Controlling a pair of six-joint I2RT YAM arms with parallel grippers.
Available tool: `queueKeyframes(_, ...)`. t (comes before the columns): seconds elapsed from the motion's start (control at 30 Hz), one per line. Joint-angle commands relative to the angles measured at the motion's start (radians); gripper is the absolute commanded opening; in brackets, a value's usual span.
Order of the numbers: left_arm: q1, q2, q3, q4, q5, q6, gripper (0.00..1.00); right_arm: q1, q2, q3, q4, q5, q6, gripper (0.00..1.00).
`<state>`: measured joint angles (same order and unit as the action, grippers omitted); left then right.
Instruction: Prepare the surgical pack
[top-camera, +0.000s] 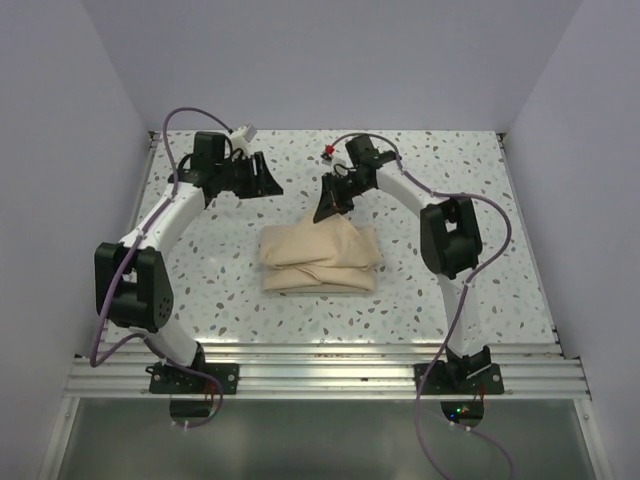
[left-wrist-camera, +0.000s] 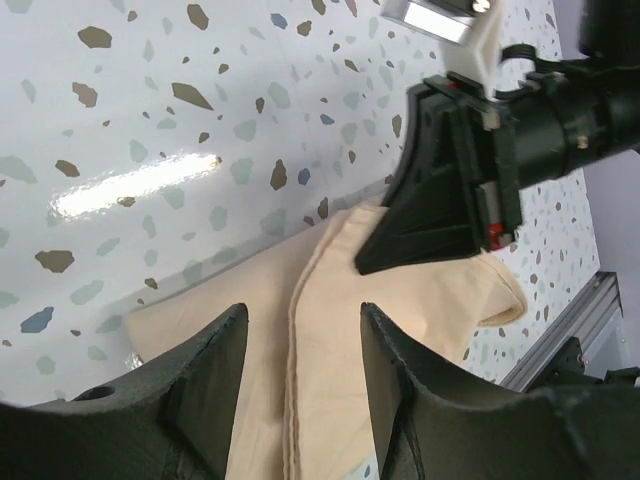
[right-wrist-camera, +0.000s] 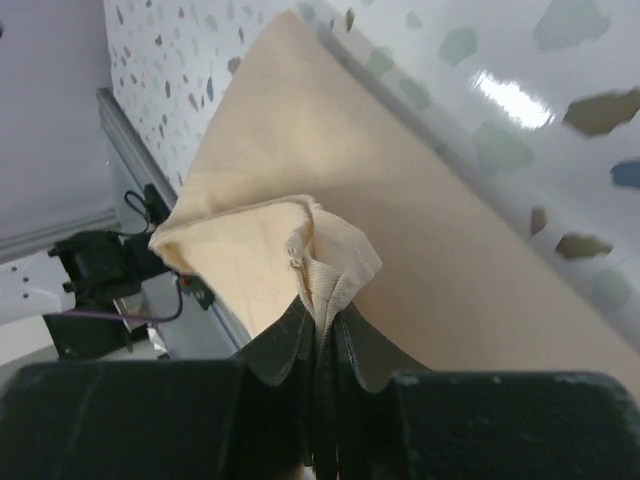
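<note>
Tan and paper-like, the surgical pack (top-camera: 320, 260) lies folded into a loose bundle at the middle of the speckled worktop (top-camera: 450, 170), seen from above. The right tool (right-wrist-camera: 320, 310) is clamped on a bunched corner at the bundle's 12 o'clock edge. The left tool (left-wrist-camera: 300, 320) hangs at its 11 o'clock, jaws apart and empty. The sheet looks light, limp and easily creased, likely to sag and drag rather than move as one piece; corners and hemmed edges look the best holds, pinched thin
</note>
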<state>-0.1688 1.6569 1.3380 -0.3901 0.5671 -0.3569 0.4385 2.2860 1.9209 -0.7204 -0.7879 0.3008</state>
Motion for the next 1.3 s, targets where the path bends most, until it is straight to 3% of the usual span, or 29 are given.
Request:
queueKeyframes(0.0, 0.032, -0.058, -0.013, -0.024, 0.0, -0.004, 0.52, 0.019, -0.213, -0.103, -0.037, -0.048, -0.012, 0.11)
queueKeyframes(0.13, 0.052, -0.091, -0.016, -0.049, 0.007, -0.005, 0.52, 0.08, -0.364, -0.253, -0.069, -0.047, -0.026, 0.13)
queueKeyframes(0.23, 0.06, -0.094, -0.028, -0.062, 0.004, -0.001, 0.51, 0.132, -0.486, -0.396, -0.077, -0.033, -0.026, 0.25)
queueKeyframes(0.37, 0.063, -0.1, -0.069, -0.067, 0.002, 0.009, 0.51, 0.192, -0.618, -0.584, -0.102, 0.004, -0.034, 0.44)
queueKeyframes(0.4, 0.064, -0.101, -0.086, -0.063, -0.001, 0.012, 0.51, 0.213, -0.635, -0.649, -0.103, 0.003, -0.035, 0.54)
queueKeyframes(0.5, 0.064, -0.092, -0.108, -0.062, -0.004, 0.013, 0.5, 0.227, -0.686, -0.712, -0.152, 0.007, -0.071, 0.64)
queueKeyframes(0.6, 0.066, -0.075, -0.103, -0.082, -0.026, 0.022, 0.5, 0.212, -0.744, -0.642, -0.246, 0.093, -0.121, 0.77)
queueKeyframes(0.67, 0.066, -0.054, -0.1, -0.099, -0.045, 0.025, 0.5, 0.175, -0.767, -0.593, -0.261, 0.27, -0.08, 0.99)
queueKeyframes(0.87, 0.066, -0.002, -0.14, -0.147, -0.093, 0.038, 0.45, -0.078, -0.705, -0.556, -0.198, 0.458, 0.092, 0.99)
queueKeyframes(1.03, 0.064, 0.033, -0.18, -0.184, -0.188, 0.05, 0.24, -0.141, -0.59, -0.566, -0.185, 0.599, 0.161, 0.99)
queueKeyframes(1.1, 0.064, 0.058, -0.2, -0.191, -0.225, 0.05, 0.15, -0.144, -0.518, -0.574, -0.185, 0.644, 0.162, 0.91)
queueKeyframes(1.27, 0.048, 0.081, -0.255, -0.162, -0.214, 0.033, 0.05, -0.142, -0.401, -0.56, -0.171, 0.639, 0.127, 0.44)
